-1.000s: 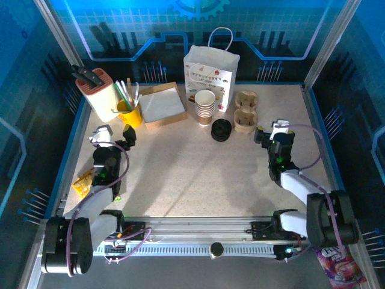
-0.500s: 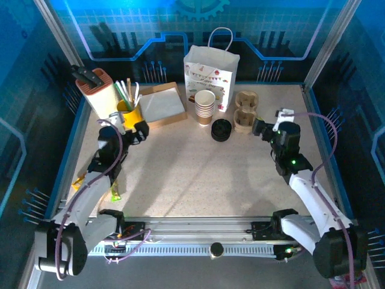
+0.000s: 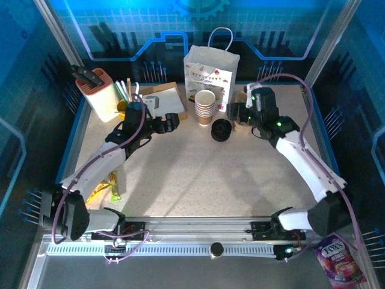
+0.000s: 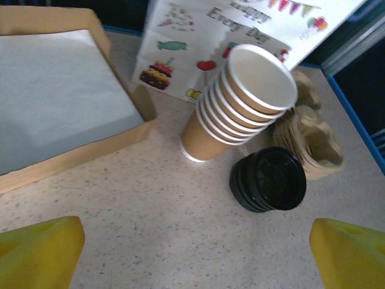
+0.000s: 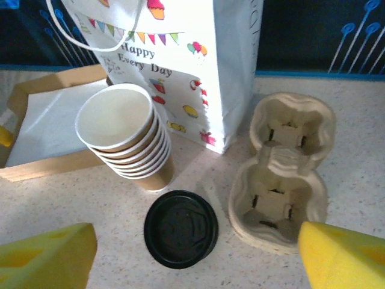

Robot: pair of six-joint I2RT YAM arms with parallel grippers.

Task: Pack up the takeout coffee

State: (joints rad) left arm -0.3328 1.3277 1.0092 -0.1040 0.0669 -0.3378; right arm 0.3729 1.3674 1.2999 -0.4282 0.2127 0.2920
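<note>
A stack of tan paper cups [image 3: 205,107] with white insides stands in front of the white printed bag [image 3: 210,71]. No cup wears a lid. The black lids [image 3: 221,129] lie stacked just right of the cups. My left gripper [image 3: 172,121] hovers left of the cups, open and empty. Its wrist view has the cups [image 4: 239,103] and lids [image 4: 268,179] ahead, between yellow fingertips [image 4: 40,253]. My right gripper [image 3: 236,112] hangs open above the pulp carrier [image 3: 243,124]. Below it are the lids [image 5: 180,228], the cups [image 5: 125,136] and the carrier [image 5: 283,180].
A cardboard tray with white paper [image 3: 161,99] sits behind the left gripper. A knife block [image 3: 96,90] and a yellow mug of utensils [image 3: 122,106] stand at the back left. A snack packet [image 3: 102,189] lies by the left arm. A purple packet [image 3: 337,256] lies off the table's right front corner.
Both arms have swung in from the table's sides to the back middle, ending close to the cups, lids and carrier. The right jaws stand slightly narrower.
</note>
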